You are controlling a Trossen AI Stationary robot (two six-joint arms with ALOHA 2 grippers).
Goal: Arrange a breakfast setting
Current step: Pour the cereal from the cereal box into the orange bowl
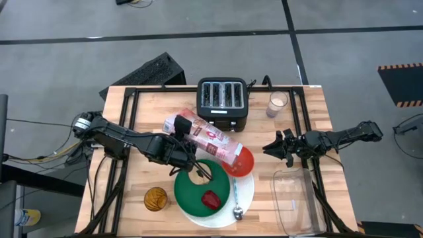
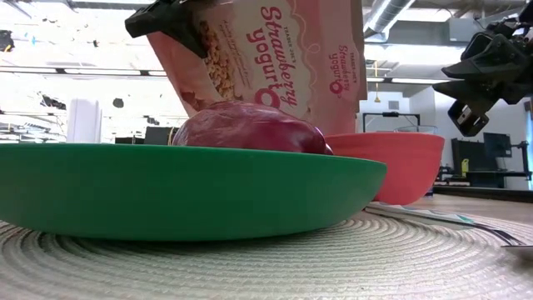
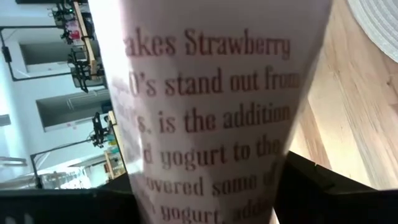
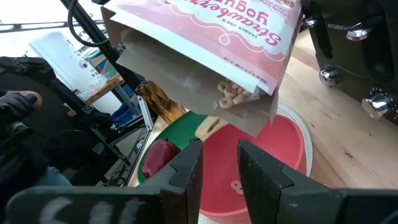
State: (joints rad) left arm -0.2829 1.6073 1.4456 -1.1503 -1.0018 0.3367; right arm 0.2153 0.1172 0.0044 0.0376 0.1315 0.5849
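My left gripper (image 1: 180,140) is shut on the pinkish cereal box (image 1: 206,137), which tilts with its open end down over the red-orange bowl (image 1: 243,160). Cereal rings (image 4: 229,94) show at the opening, and a few lie in the bowl (image 4: 236,185). The green plate (image 1: 198,192) rests on the large white ribbed plate (image 1: 246,195) and carries the red fruit (image 1: 211,198). The blue-handled spoon (image 1: 235,198) lies on the white plate. The bagel half (image 1: 156,198) lies on the green plate. My right gripper (image 1: 279,149) is open and empty, right of the bowl. My left gripper pinches the cereal box between its two fingers near the closed end (image 1: 184,129), one finger (image 2: 166,21) showing on that end's corner. The fingers lie across the box. The box is lifted clear and slants down toward the bowl, its open end (image 4: 249,106) lowest.
A black toaster (image 1: 223,102) and a glass (image 1: 277,102) stand at the table's far side. A clear container (image 1: 294,198) sits at the near right. Bare wood lies at the near left around the amber glass.
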